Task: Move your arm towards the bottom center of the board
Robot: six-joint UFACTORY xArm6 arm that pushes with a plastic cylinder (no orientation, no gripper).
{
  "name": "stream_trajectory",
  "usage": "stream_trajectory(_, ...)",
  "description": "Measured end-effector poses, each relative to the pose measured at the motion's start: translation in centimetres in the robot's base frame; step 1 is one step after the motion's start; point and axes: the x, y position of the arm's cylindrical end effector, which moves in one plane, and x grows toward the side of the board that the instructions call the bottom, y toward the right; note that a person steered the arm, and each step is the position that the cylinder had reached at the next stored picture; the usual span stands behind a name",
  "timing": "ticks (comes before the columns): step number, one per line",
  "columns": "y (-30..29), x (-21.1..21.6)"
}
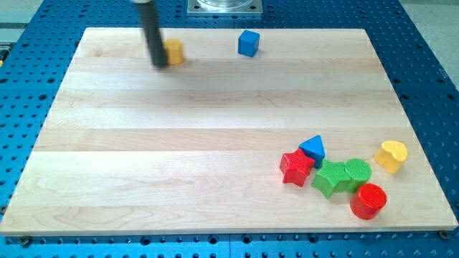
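Note:
My tip [159, 64] is near the board's top left, at the end of the dark rod that comes down from the view's top. It touches or nearly touches the left side of a yellow block [173, 51], which the rod partly hides. A blue cube [248, 43] sits to the right of it near the top edge. The wooden board [179, 143] fills most of the view. The tip is far from the bottom middle of the board.
A cluster sits at the bottom right: a red star [296, 168], a blue triangle [313, 148], a green star [330, 178], a green cylinder [357, 171], a red cylinder [368, 200] and a yellow heart-like block [391, 155]. A metal mount [224, 7] stands beyond the top edge.

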Motion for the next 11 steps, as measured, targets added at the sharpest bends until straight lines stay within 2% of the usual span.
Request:
stream_trajectory(1,1.0,-1.5)
stream_trajectory(3,4.1,-1.1)
stream_trajectory(4,3.4,1.5)
stream_trajectory(6,6.9,16.6)
stream_trajectory(7,6.9,20.9)
stream_trajectory(8,9.8,29.3)
stream_trajectory(9,11.0,33.3)
stream_trajectory(11,18.8,29.5)
